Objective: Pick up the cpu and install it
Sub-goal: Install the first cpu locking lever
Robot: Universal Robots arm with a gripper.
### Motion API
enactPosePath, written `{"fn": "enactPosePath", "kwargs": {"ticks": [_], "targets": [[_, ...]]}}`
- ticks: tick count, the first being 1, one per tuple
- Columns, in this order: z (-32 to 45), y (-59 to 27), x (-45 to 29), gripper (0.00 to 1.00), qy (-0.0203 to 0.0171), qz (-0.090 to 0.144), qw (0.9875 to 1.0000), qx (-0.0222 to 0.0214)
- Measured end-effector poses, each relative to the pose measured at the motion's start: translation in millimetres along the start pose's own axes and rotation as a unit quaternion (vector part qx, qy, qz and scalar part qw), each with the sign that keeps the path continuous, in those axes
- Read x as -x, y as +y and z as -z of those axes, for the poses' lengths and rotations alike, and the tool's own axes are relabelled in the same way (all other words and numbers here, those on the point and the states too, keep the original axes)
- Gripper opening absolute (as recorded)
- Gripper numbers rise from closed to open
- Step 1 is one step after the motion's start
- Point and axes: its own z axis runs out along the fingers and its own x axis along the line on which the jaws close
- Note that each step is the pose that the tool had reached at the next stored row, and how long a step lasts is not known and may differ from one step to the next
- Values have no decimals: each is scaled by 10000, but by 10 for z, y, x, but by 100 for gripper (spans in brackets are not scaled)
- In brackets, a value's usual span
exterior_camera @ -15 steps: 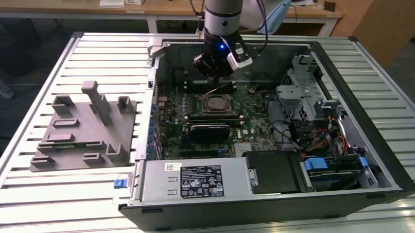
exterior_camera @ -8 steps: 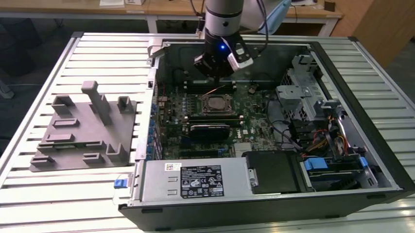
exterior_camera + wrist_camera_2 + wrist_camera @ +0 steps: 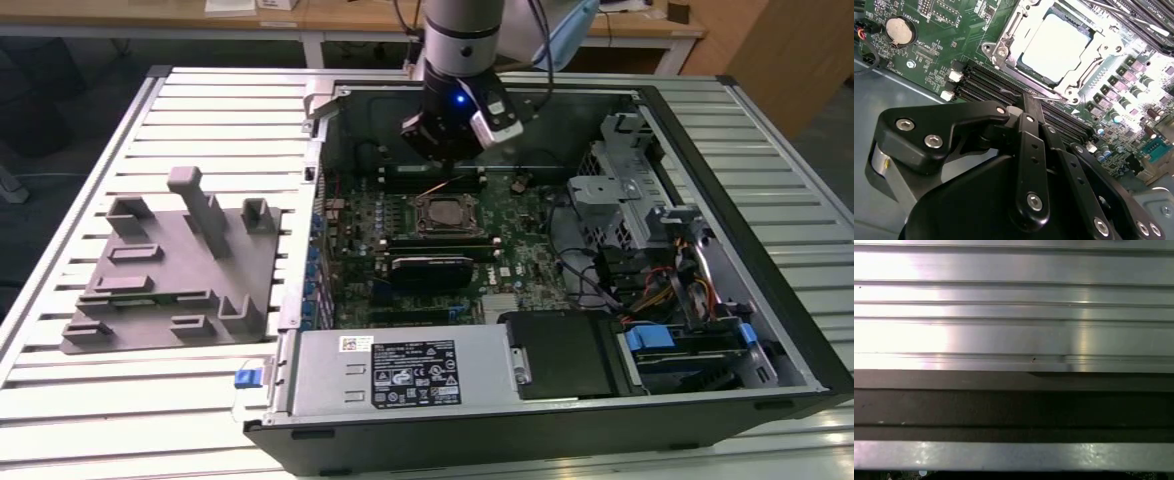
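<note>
The cpu [image 3: 1054,47] lies flat in the metal socket frame [image 3: 1004,50] on the green motherboard, its pale silvery top facing up. The exterior view shows the cpu [image 3: 441,212] at the middle of the board inside the open computer case. My gripper [image 3: 447,150] hangs just beyond the socket, over the far memory slots. In the second wrist view my gripper [image 3: 1027,102] has its black fingers drawn together, shut, with the tips right beside the socket's thin metal lever [image 3: 1054,98]. Whether the tips touch the lever I cannot tell.
A grey fixture [image 3: 174,265] stands on the ribbed metal table [image 3: 1014,315] at the exterior view's left. Case walls, a power supply [image 3: 400,370], a drive cage [image 3: 627,200] and cables surround the board. Black memory slots [image 3: 984,82] and a coin battery [image 3: 900,31] lie near the socket.
</note>
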Motion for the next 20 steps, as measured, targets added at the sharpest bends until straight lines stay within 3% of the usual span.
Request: {"fn": "enactPosePath", "kwargs": {"ticks": [20], "targets": [[-64, -2, 45, 11, 0, 1, 10000, -16]]}}
